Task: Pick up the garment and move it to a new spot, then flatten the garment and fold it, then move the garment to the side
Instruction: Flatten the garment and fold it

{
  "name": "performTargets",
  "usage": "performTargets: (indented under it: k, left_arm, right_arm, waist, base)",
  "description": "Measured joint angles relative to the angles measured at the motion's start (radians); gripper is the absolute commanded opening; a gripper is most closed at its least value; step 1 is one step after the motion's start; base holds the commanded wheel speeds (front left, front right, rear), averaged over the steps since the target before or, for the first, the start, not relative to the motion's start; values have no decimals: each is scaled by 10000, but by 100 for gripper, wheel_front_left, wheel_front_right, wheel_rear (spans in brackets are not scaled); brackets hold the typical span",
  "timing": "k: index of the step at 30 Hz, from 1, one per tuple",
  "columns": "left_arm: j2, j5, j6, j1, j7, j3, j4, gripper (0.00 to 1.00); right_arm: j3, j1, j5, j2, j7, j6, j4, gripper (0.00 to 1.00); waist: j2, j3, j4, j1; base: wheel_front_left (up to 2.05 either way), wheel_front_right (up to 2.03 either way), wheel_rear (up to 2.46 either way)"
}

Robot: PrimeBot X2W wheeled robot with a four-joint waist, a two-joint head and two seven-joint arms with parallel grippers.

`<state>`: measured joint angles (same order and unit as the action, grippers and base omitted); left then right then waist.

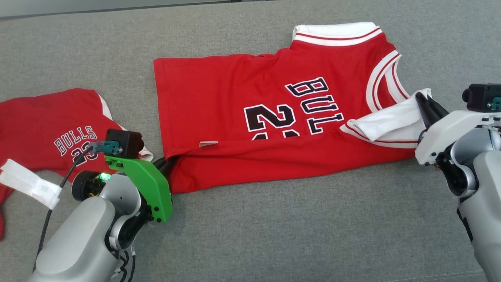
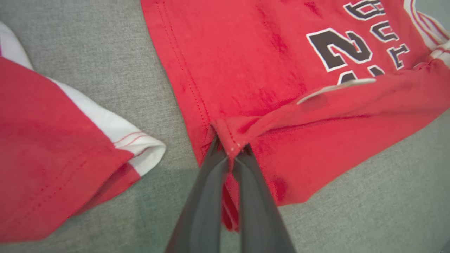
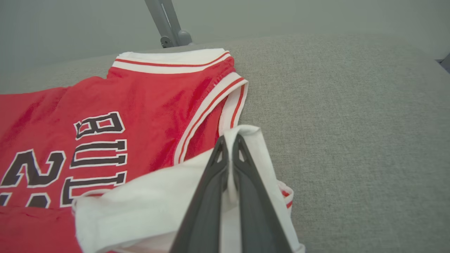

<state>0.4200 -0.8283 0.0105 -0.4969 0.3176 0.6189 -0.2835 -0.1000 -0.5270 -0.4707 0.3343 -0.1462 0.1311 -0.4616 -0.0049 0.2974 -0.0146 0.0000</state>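
Left gripper point(image 1: 168, 159) is pinched narrow on the near left hem corner of the garment point(image 1: 235, 98). The garment is a red Bulls jersey lying across the middle of the grey cloth surface point(image 1: 274, 235), hem to the left and neck to the right. Just left of this gripper lies a second jersey point(image 1: 47, 121), red with white trim, apart from the garment.

In the head view a green mount hides most of the left fingers. The left wrist view shows them point(image 2: 207, 182) drawn together with red hem cloth between their tips, and the corner raised into a small ridge. It also shows the stitching along the hem, which the head view is too far off to show.

Further right, the near long edge of the garment is folded up over its front, covering the lower part of the number and lettering. A white tag point(image 1: 208, 143) sticks out along that fold.

At the right, the right gripper point(image 1: 422, 97) is closed on a white flap point(image 1: 391, 121) at the garment's shoulder, lifted off the surface. The right wrist view shows white cloth caught between the two fingers point(image 3: 207, 189). That view also shows a grey post point(image 3: 165, 21) beyond the far edge of the surface.
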Motion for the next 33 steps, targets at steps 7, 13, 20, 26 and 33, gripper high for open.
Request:
performTargets:
  k: [7,13,20,26,33]
  left_arm:
    - [-359,-82,50,-211,-261,-33,-756,100]
    - [-368,-510,-251,651,-784,-433,-219,100]
    - [33,-667,-1099,2482,-1271,-734,1413,100]
    - [-58,-848,-1457,2694,-1189,-780,1766,100]
    - [-240,-959,-1494,2279,-957,-773,1367,100]
  right_arm:
    - [-639,-551,481,171,1007,0,-640,100]
    - [-809,-346,947,648,1778,2,-109,100]
    - [-619,1224,1801,1220,777,2,1386,100]
    - [-136,2024,2140,1202,-562,0,2061,100]
    - [-104,2070,2385,920,-1267,2,1778,100]
  waist:
    - [0,29,-28,0]
    - [0,-212,-54,0]
    - [0,-592,-222,0]
    - [0,-364,-307,0]
    - [0,22,-308,0]
  base:
    - [0,0,0]
    - [0,0,0]
    - [0,0,0]
    - [0,0,0]
    - [0,0,0]
